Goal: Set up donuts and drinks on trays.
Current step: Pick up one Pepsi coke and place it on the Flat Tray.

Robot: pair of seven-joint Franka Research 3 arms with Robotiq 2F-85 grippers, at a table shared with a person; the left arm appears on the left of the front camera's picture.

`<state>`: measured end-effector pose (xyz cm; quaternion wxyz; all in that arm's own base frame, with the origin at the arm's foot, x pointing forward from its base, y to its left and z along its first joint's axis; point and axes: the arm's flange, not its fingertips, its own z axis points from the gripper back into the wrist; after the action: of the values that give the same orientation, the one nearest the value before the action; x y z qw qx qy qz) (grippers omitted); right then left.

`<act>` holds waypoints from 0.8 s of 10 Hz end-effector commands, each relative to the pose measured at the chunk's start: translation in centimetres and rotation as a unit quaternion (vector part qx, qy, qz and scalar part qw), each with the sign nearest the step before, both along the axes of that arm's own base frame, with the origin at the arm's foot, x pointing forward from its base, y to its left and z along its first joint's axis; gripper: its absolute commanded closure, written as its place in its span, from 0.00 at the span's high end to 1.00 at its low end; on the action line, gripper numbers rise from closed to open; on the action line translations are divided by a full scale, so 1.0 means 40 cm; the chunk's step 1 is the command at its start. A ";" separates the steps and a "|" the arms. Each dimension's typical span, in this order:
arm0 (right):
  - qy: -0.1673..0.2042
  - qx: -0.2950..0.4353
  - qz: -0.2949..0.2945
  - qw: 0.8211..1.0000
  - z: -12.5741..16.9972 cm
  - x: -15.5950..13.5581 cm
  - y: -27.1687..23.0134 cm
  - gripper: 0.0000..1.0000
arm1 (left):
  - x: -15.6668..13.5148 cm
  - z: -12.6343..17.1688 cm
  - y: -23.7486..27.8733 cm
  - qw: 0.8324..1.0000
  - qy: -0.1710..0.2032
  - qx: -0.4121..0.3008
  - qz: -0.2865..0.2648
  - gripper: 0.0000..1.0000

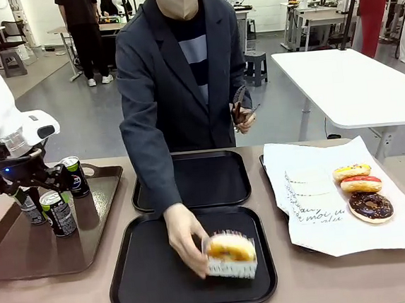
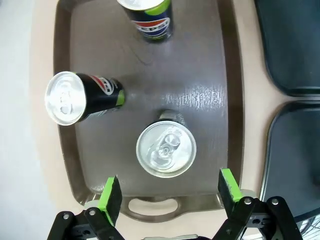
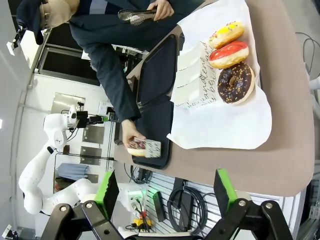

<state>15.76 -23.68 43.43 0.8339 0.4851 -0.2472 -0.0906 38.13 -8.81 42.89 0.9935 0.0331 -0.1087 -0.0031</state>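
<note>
The left arm's jaws stand apart above the brown tray (image 2: 210, 80) at the left edge of the counter (image 1: 59, 302). Their green pads (image 2: 111, 194) are clear of the upright black can (image 2: 166, 148) below them. A second black can (image 2: 75, 97) and a Pepsi can (image 2: 150, 17) stand on the same tray. At the counter's near edge a person's hand (image 1: 185, 234) holds a donut (image 1: 231, 248) in its paper holder on the near black tray (image 1: 145, 270). The far black tray (image 1: 205, 179) lies just behind it. Three more donuts (image 1: 361, 184) lie on white paper (image 1: 311, 177) toward the right edge. The right arm's jaws are apart, holding nothing.
</note>
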 end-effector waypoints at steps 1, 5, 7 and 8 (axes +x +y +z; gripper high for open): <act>-0.015 0.008 0.001 1.000 0.004 0.008 -0.005 1.00 | 0.045 0.008 -0.007 1.000 0.005 0.000 0.004 1.00; -0.015 0.008 0.001 1.000 0.004 0.008 -0.005 1.00 | 0.113 -0.009 0.016 1.000 0.021 -0.012 0.011 1.00; -0.015 0.008 0.001 1.000 0.004 0.008 -0.005 1.00 | 0.123 -0.024 0.027 0.999 0.030 -0.010 0.007 1.00; -0.015 0.008 0.001 1.000 0.004 0.008 -0.005 1.00 | 0.127 -0.047 0.035 0.999 0.037 -0.006 0.005 1.00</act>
<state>15.76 -23.68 43.43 0.8340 0.4850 -0.2471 -0.0904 42.76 -7.71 41.29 0.9969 0.0158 -0.0759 0.0129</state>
